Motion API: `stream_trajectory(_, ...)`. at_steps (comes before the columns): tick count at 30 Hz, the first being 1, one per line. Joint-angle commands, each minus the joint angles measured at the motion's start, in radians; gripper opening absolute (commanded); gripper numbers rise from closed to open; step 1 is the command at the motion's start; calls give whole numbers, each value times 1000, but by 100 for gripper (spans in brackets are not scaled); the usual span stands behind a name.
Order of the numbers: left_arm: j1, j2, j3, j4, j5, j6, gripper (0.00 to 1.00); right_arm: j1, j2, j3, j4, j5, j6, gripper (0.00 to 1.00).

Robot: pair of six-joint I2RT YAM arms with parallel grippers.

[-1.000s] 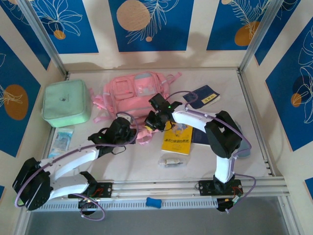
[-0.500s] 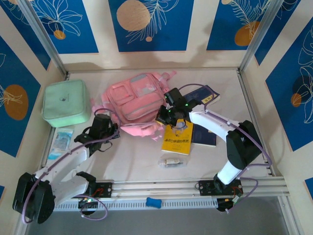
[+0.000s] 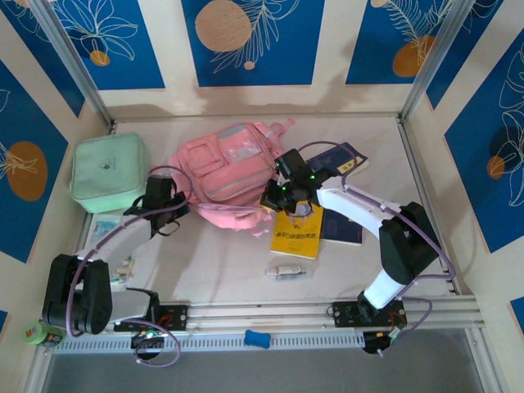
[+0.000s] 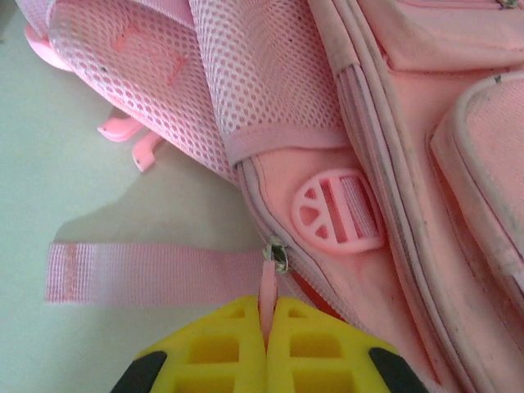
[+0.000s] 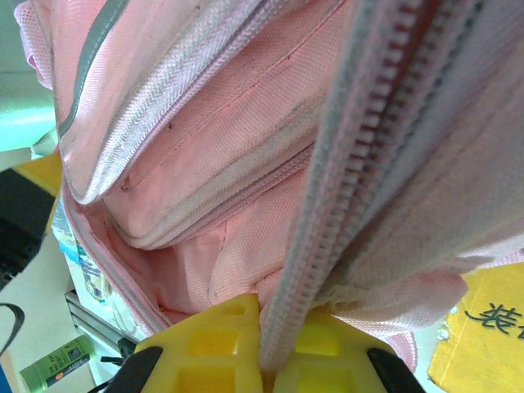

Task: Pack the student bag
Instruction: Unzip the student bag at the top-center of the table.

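- Pink student bag [image 3: 225, 176] lies toward the back middle of the counter [image 3: 229, 262], between a mint case [image 3: 109, 172] and a yellow book [image 3: 296, 235].
- Left tool [image 4: 266, 323] is pinched closed on the bag's zip pull [image 4: 268, 291] at its left side.
- Right tool [image 5: 270, 348] is clamped tight on the student bag's zipper edge [image 5: 325, 205], at its right side.

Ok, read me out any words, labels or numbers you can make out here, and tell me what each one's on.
"装" (likely, cut off at the picture's edge): black print on the yellow book.
Cover lines on the yellow book, top view: Chinese, too small to read.
Yellow label on the blue booklet: too small to read.
Small dark mark on the mint green case: unreadable.
On the student bag: no text seen.
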Motion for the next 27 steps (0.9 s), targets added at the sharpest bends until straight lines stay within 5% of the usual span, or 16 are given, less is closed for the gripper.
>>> stream_trajectory(1, 43, 32, 49, 17, -28, 19, 0, 22, -33, 14, 22, -1, 6, 0)
stream_trajectory(19, 61, 152, 225, -123, 6, 38, 0, 119, 66, 34, 149, 137, 109, 0)
stream_trajectory(27, 63, 156, 280, -193, -58, 78, 31, 183, 198, 64, 270, 112, 235, 0)
